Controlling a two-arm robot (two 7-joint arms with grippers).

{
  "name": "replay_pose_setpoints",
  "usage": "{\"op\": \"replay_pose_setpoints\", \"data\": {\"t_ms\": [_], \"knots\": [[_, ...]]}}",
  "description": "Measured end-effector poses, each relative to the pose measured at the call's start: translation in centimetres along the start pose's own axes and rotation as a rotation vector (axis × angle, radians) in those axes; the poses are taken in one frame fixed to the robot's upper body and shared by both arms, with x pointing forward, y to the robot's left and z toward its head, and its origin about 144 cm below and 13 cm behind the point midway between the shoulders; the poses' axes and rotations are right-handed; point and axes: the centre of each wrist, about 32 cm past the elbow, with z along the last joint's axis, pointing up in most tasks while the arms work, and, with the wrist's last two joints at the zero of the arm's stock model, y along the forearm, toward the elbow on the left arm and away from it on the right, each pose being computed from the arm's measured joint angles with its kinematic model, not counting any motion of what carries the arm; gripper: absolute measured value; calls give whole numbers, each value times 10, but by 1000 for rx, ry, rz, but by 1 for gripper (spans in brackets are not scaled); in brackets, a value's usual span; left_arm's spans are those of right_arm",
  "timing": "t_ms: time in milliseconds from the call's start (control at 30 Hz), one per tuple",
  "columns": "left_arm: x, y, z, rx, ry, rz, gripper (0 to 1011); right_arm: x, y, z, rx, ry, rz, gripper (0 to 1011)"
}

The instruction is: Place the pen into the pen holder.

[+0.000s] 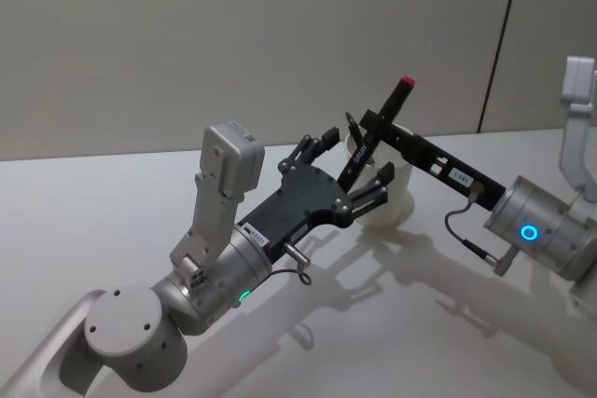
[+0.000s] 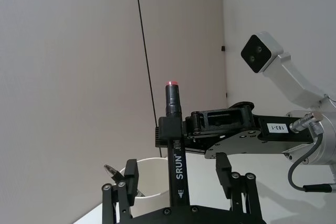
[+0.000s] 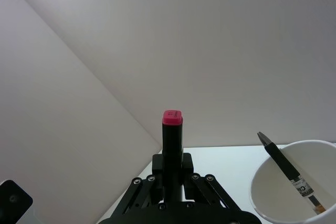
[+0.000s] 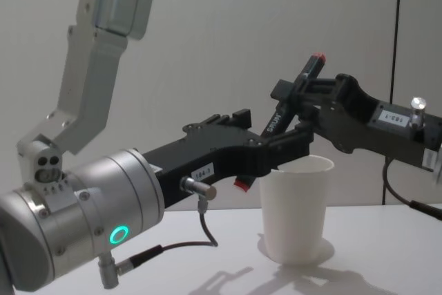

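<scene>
Nearest you in the chest view is the left arm's silver wrist with its green ring light, reaching forward from the left. Its black left end effector (image 1: 350,179) sits just beside the paper cup, fingers (image 2: 130,179) spread apart on either side of the pen without pressing on it, so it is open.

Count the pens: you have two. One is the black marker pen (image 1: 378,130) with the red cap end and white lettering on its barrel; it is off the desk, tilted with the red end up and away from you, held in front of the cup, not over its mouth. Its lower tip shows just below the left end effector, outside the cup, so it has not entered the cup. The second is a slim dark pen (image 3: 287,169) already in the cup, leaning against the inside wall with its tip sticking up past the rim.

There is one container: the white paper cup (image 4: 296,208), upright on the white desk (image 1: 93,221), holding that slim pen.

Farther right, the right end effector (image 2: 169,132) comes in from the right arm and is clamped on the marker pen partway up its barrel, below the red cap.
</scene>
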Motion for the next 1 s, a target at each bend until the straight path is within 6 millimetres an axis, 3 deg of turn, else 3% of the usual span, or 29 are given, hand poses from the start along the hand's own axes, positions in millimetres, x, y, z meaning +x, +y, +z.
{"op": "replay_pose_setpoints", "data": {"t_ms": [167, 500, 1000], "knots": [[0, 0, 0, 0, 0, 0, 1000, 0, -1, 1, 4, -4, -2, 201], [0, 0, 0, 0, 0, 0, 1003, -1, -7, 12, 57, -55, -14, 201], [0, 0, 0, 0, 0, 0, 1003, -5, -29, 47, 169, -228, -81, 201]]}}
